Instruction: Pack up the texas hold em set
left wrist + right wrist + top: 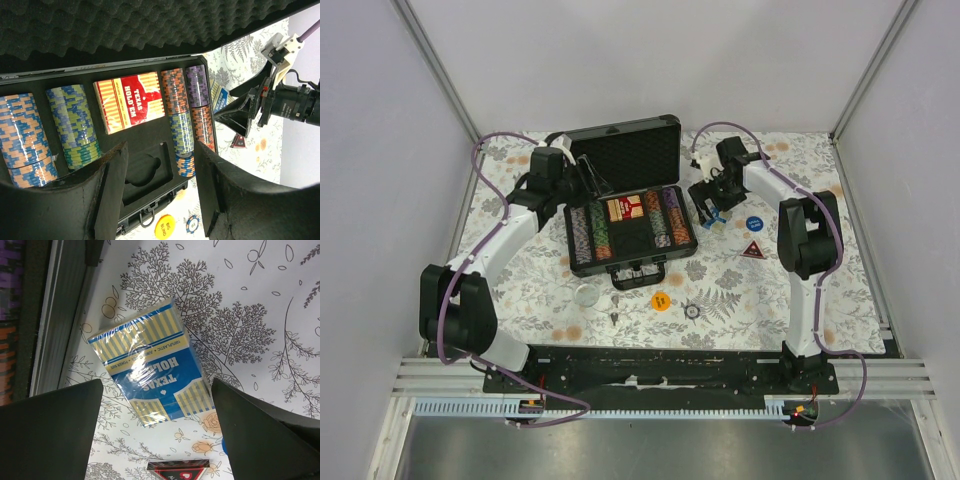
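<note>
One blue deck (pixel 152 362), film-wrapped, lying flat on the desk (pixel 260 300) just beside the right wall of the case (pixel 632 268). Judged light, stiff and blocky. The glossy wrap looks slippery, so a squeeze across the two long edges near mid-length should hold better than one on the corners. Right hand (pixel 157 390): spread, a finger on either side of the deck, pinching nothing; whether it touches the deck cannot be told.

One case, lid up, egg-crate foam in the lid. Holds rows of chips (pixel 75 125) and a red deck (pixel 131 100). One foam recess (pixel 145 170) below the red deck is vacant, the likely berth for the blue one. Loaded with chips, probably heavy; better closed by the lid than lifted. Left hand (pixel 160 160): spread above the tray, carrying nothing.

Several loose pieces on the desk in front of and right of the case: yellow button (pixel 661 300), blue button (pixel 754 224), red triangle (pixel 752 250). Thin and flat, so likely awkward to pinch except by the edges.
</note>
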### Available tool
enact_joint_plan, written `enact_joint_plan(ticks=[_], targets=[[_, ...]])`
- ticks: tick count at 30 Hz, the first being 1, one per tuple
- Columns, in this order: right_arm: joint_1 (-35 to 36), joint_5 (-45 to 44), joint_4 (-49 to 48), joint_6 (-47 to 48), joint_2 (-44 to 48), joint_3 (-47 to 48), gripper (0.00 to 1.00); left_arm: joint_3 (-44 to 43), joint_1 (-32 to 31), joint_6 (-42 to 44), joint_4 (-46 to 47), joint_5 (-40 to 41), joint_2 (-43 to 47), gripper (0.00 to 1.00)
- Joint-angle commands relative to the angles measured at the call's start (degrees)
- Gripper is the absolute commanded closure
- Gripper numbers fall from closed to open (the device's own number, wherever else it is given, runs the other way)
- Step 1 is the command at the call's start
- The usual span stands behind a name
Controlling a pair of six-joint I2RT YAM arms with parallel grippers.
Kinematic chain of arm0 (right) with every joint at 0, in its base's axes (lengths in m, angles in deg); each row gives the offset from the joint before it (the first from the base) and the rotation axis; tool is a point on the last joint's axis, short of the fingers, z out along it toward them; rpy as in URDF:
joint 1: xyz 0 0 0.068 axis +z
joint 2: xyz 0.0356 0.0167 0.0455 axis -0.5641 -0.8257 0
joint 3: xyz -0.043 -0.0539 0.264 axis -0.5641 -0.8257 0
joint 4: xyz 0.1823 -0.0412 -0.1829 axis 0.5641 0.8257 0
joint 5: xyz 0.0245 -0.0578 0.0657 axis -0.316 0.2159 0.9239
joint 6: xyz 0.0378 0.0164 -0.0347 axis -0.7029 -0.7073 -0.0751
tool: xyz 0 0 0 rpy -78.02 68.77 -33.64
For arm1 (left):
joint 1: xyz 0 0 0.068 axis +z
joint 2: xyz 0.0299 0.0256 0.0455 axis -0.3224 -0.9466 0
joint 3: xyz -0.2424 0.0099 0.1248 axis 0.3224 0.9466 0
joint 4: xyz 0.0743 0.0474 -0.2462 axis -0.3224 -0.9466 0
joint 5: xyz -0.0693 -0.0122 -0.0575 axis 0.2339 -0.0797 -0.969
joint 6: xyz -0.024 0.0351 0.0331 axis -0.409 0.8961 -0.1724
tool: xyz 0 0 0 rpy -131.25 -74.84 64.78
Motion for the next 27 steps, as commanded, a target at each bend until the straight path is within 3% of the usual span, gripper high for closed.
enact_joint_plan(ticks=[1, 6, 16, 27], targets=[[0.1, 2.0, -0.3, -0.7, 3.6, 0.0, 0.02, 0.4, 0.3, 0.6, 3.0, -1.8, 0.1, 0.38], [0.6, 0.2, -0.3, 0.2, 2.7, -1.5, 0.02, 1.0, 0.5, 0.5, 3.3, -2.1, 0.3, 0.38], [4.3, -12.6, -4.4, 3.4, 2.0, -6.6, 0.05, 1.3, 0.7, 0.8, 3.1, -2.8, 0.8, 0.38], [4.3, -15.7, -7.1, 0.4, 9.0, -8.5, 0.35, 2.3, 1.1, 1.6, 2.7, -3.9, 2.5, 0.38]])
